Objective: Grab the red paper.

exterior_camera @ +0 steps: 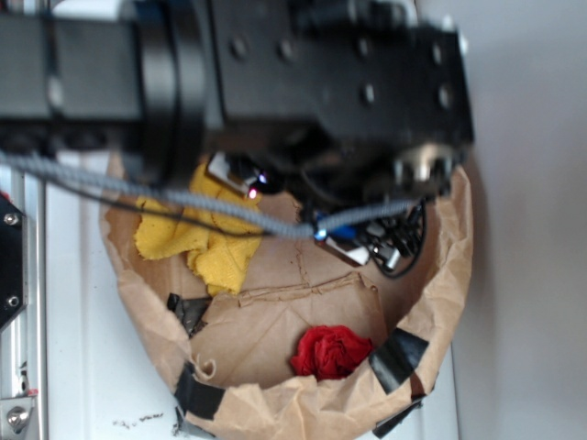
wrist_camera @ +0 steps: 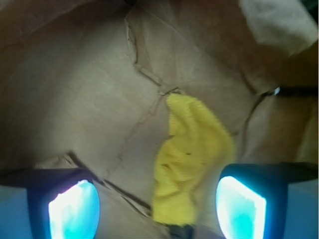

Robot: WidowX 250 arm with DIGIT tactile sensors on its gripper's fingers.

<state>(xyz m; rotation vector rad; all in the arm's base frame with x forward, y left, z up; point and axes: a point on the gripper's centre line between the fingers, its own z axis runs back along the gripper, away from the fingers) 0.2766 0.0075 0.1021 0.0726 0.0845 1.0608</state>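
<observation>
Nothing is grasped yet: the gripper (wrist_camera: 157, 209) is spread and empty above the yellow cloth (wrist_camera: 192, 159). The red paper (exterior_camera: 331, 352) lies untouched at the lower middle of the exterior frame.

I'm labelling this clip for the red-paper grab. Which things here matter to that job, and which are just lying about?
Part of the job:
- red paper, lying in the bag's near end
- tool, open, nothing between its fingers

Just lying about:
- yellow cloth, under the tool
- brown paper bag
- black tape on the bag's rim

Bare bag floor (exterior_camera: 275, 321) beside red paper (exterior_camera: 331, 352)
</observation>
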